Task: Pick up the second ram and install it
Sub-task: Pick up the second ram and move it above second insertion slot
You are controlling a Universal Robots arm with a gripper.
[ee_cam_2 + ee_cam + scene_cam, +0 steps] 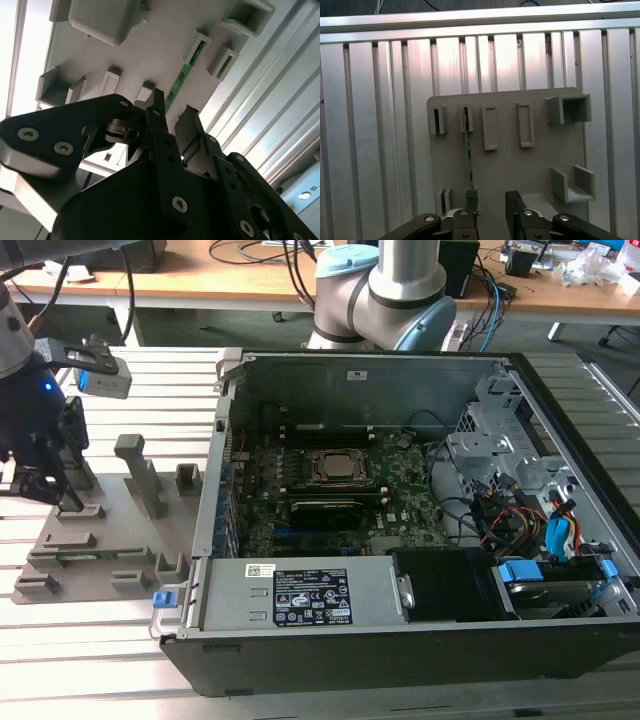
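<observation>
Green flat circuit-board stick, the second ram (468, 150), stood on edge in a grey plastic holder plate (520, 170); the black gripper (490, 197) hovered near it, fingers (513, 200) parted and empty: pick-up approach, seemingly requiring the stick centred between them.

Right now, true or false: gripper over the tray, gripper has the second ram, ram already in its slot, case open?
1. The gripper is above the grey holder tray, outside the computer case. True.
2. The gripper is shut on the second ram. False: it is open and holds nothing.
3. The second ram sits in a motherboard slot. False: it stands on edge in the tray.
4. The case is open, with the motherboard exposed. True.
</observation>
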